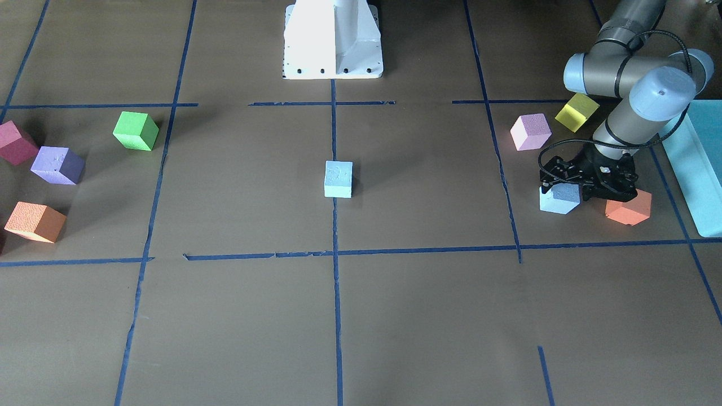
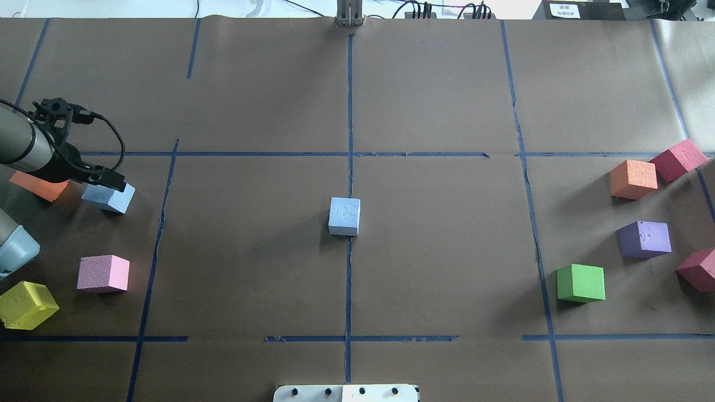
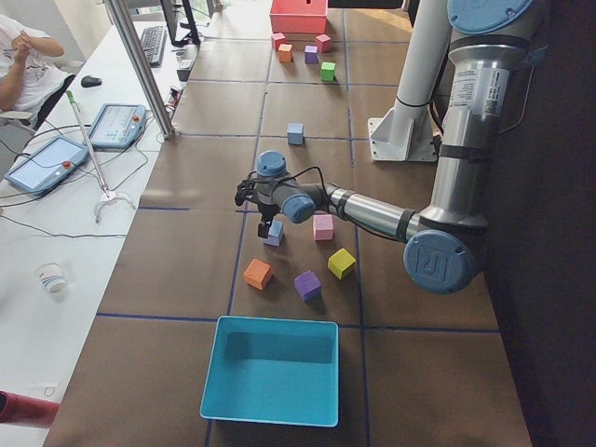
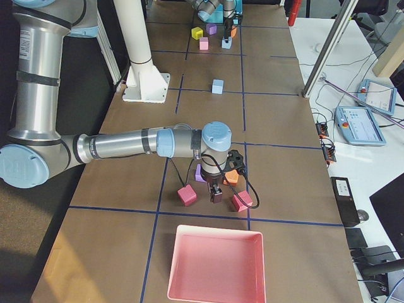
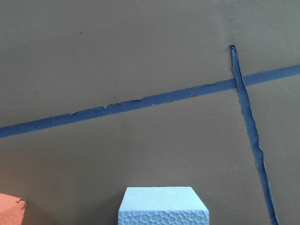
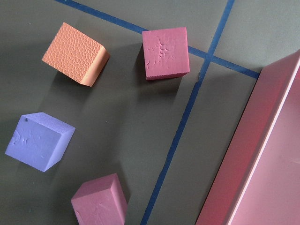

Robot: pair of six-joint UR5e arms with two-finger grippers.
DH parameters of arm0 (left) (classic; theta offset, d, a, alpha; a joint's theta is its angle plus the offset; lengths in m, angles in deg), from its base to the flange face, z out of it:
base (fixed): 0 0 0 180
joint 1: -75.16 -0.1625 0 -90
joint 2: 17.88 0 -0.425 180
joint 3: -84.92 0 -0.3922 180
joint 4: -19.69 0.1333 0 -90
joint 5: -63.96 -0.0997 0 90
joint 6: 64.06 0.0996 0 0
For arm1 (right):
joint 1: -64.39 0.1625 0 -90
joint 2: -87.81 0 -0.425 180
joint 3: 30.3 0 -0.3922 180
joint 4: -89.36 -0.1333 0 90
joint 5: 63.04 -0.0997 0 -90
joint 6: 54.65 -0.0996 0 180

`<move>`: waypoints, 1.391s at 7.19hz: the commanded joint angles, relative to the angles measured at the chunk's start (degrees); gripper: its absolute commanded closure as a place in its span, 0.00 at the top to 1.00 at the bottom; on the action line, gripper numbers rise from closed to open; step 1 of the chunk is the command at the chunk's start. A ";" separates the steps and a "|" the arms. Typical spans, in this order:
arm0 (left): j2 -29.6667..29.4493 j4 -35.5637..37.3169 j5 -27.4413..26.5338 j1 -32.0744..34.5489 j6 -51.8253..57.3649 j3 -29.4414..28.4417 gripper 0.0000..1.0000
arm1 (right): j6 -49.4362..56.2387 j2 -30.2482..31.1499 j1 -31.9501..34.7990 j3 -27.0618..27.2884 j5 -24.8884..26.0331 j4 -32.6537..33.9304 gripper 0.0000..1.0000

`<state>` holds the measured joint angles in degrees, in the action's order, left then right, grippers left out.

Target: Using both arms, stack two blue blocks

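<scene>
Near the desk's right end edge lie a green foam cube (image 2: 581,283), a purple foam cube (image 2: 645,239), an orange foam cube (image 2: 633,178) and two crimson foam cubes (image 2: 677,159) (image 2: 698,269), all apart. A shallow rectangular pink tray (image 4: 218,230) sits at that edge. Near the left end edge are a lilac-pink foam cube (image 2: 103,273), a yellow foam cube (image 2: 27,304) and a rectangular turquoise box (image 3: 268,410).

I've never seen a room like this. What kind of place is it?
Probably a robot lab. A left arm and a right arm, both grey machines, reach over a table gridded with blue tape lines, and a control tablet lies on the side desk.
</scene>
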<state>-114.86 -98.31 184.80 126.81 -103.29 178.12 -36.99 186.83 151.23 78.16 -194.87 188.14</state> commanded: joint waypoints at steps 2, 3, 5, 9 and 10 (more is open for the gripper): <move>-1.29 -0.03 0.01 -0.76 -0.31 -3.72 0.72 | 0.00 0.12 0.00 0.00 0.00 0.00 1.00; -1.29 -0.03 0.09 -0.76 -0.31 -3.81 0.72 | 0.00 0.12 0.00 0.00 0.00 0.00 1.00; -2.16 0.75 0.18 -0.76 -1.01 -1.11 0.49 | 0.00 0.12 0.00 0.00 -0.09 0.00 1.00; -23.71 25.13 -0.34 -3.19 -13.01 4.62 0.49 | -0.09 0.12 0.00 0.00 -0.26 0.00 1.00; -31.01 29.37 -3.82 -7.74 -18.54 3.67 0.49 | -0.09 0.12 0.00 0.00 -0.26 0.00 1.00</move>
<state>-137.08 -75.44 183.68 123.23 -115.92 182.13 -37.07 186.95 151.23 78.16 -195.10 188.14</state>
